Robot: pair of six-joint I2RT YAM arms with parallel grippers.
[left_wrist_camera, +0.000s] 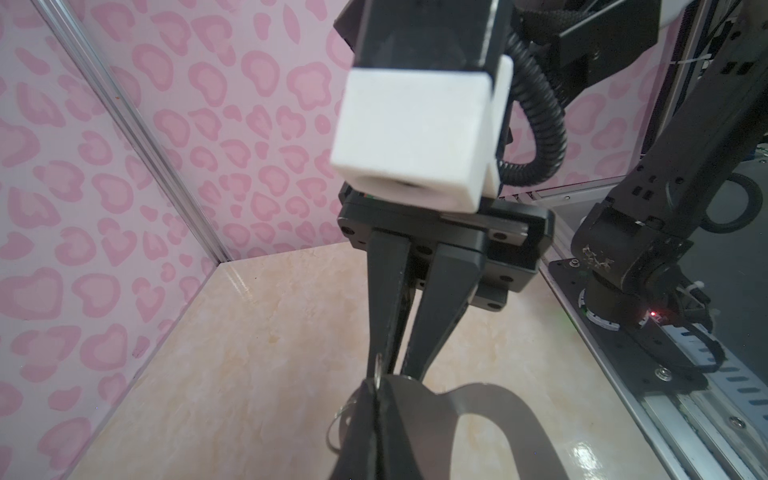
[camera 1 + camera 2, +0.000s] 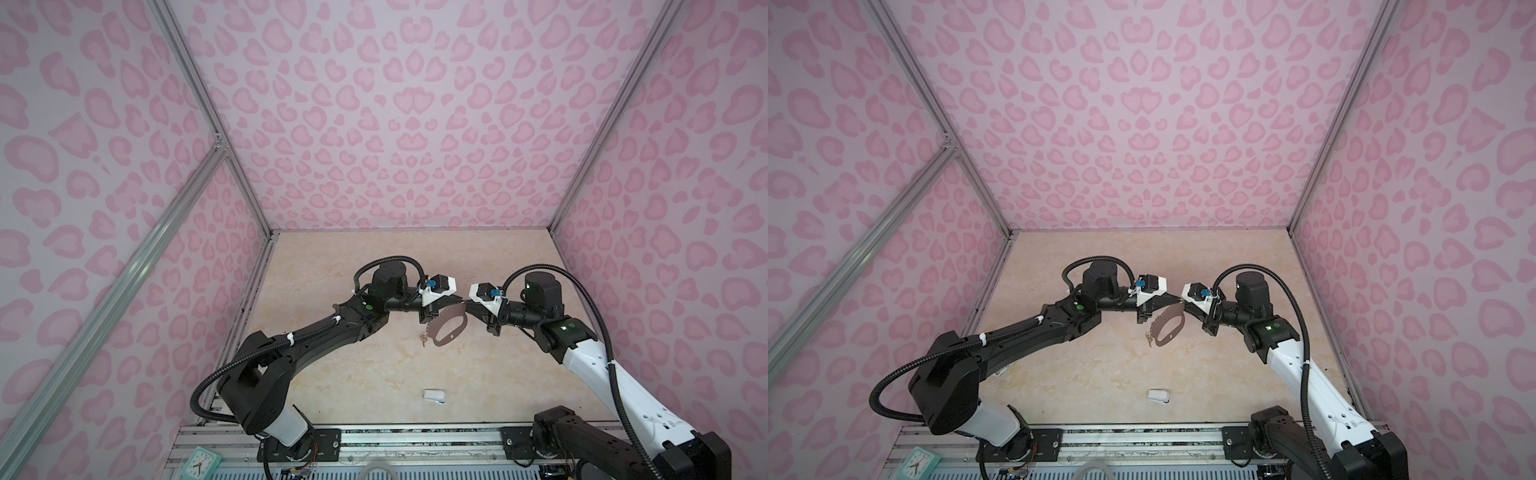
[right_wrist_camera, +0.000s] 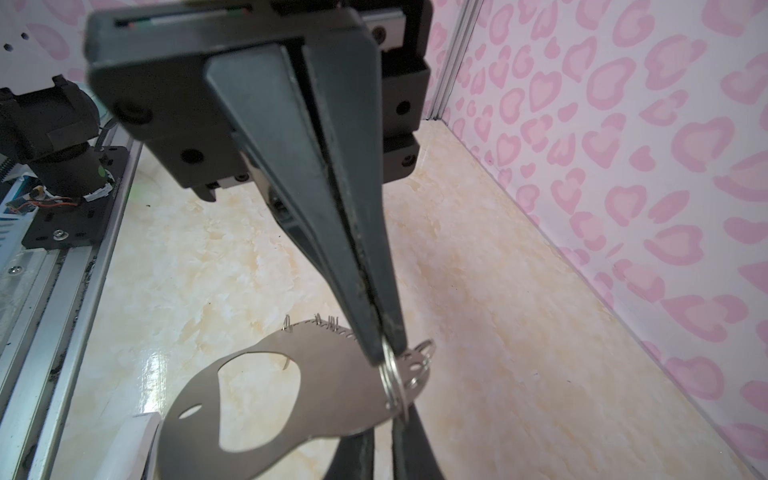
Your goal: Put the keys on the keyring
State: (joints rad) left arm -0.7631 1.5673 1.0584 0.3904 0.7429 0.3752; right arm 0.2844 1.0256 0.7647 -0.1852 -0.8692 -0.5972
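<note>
The keyring [image 2: 437, 328] [image 2: 1158, 332], a flat grey plate with an oval cut-out, hangs in the air above the middle of the table. Both grippers meet at its upper end. My left gripper [image 3: 386, 353] [image 1: 377, 384] is shut on a split wire ring [image 3: 394, 384] threaded through that end. My right gripper [image 3: 395, 415] [image 1: 405, 368] pinches the plate's edge right beside it, jaws nearly together. One small key [image 2: 423, 338] [image 2: 1147, 337] dangles from the plate's lower end; its tag colour is unclear. More small wire rings [image 3: 328, 322] line the plate's edge.
A small white rounded object [image 2: 434, 395] [image 2: 1158, 395] lies on the marble-look table [image 2: 374, 374] near the front. Pink patterned walls close in three sides. An aluminium rail [image 2: 415, 436] with both arm bases runs along the front, with a small clock [image 2: 201, 461] below it.
</note>
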